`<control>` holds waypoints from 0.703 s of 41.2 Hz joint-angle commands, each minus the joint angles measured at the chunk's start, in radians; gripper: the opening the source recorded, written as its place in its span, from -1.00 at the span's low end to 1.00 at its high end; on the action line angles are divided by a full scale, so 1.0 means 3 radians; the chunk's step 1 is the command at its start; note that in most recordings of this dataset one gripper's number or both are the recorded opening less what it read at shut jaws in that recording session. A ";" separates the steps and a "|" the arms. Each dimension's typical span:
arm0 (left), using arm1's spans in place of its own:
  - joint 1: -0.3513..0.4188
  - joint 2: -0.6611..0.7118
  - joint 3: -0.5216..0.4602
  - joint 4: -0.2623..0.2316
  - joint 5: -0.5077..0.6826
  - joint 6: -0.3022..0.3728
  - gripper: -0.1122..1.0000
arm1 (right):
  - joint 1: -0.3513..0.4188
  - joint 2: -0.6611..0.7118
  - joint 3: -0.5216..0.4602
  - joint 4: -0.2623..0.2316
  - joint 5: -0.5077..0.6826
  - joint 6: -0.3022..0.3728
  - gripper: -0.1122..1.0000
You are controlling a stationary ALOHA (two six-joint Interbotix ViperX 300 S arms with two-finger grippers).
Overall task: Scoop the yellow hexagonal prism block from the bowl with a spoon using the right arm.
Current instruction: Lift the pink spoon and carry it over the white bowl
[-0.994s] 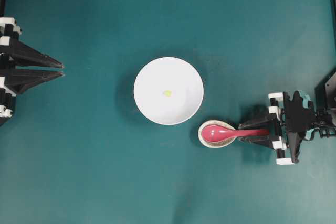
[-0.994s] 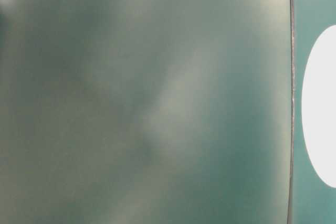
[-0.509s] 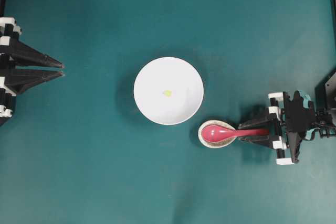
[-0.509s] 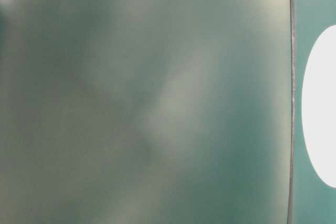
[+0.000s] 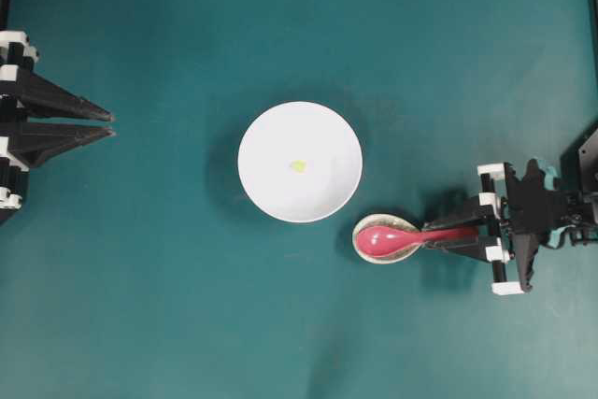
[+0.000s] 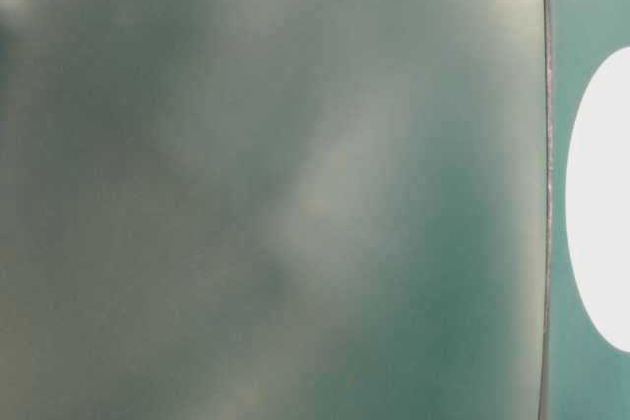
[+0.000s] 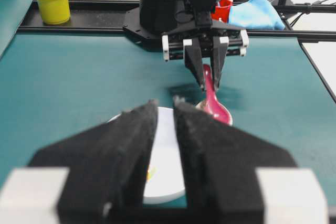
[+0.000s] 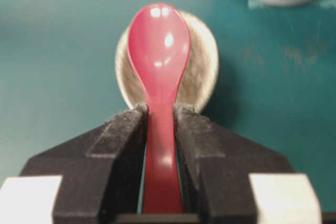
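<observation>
1. The bowl sits mid-worktop, with the yellow hexagonal prism block in it.
2. A small oval dish lies just beside the bowl's lower right.
3. The spoon rests in that dish, its handle between the right gripper fingers.
4. The left gripper stays far left.

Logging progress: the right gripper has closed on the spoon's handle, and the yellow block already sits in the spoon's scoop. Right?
Not quite. The overhead view shows the yellow block in the white bowl, not in the spoon. The right gripper has closed on the handle.
</observation>
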 commanded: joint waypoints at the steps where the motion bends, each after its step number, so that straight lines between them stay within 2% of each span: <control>1: 0.0005 0.0026 -0.0087 0.0005 -0.0015 0.0000 -0.45 | -0.0010 -0.0271 -0.0026 0.0005 0.0112 -0.0031 -0.36; 6: 0.0000 0.0020 -0.0087 0.0010 -0.0015 0.0000 -0.45 | -0.0082 -0.0593 -0.0061 0.0000 0.0430 -0.0164 -0.36; 13: 0.0000 0.0005 -0.0092 0.0005 -0.0015 0.0005 -0.45 | -0.0266 -0.1058 -0.0184 0.0000 0.1058 -0.0486 -0.36; 22: 0.0005 0.0000 -0.0092 0.0005 -0.0015 0.0000 -0.45 | -0.0680 -0.1616 -0.0465 0.0000 0.2035 -0.0869 -0.36; 29: 0.0005 -0.0005 -0.0092 0.0005 -0.0015 0.0000 -0.45 | -0.1048 -0.1917 -0.0711 -0.0010 0.2720 -0.1018 -0.36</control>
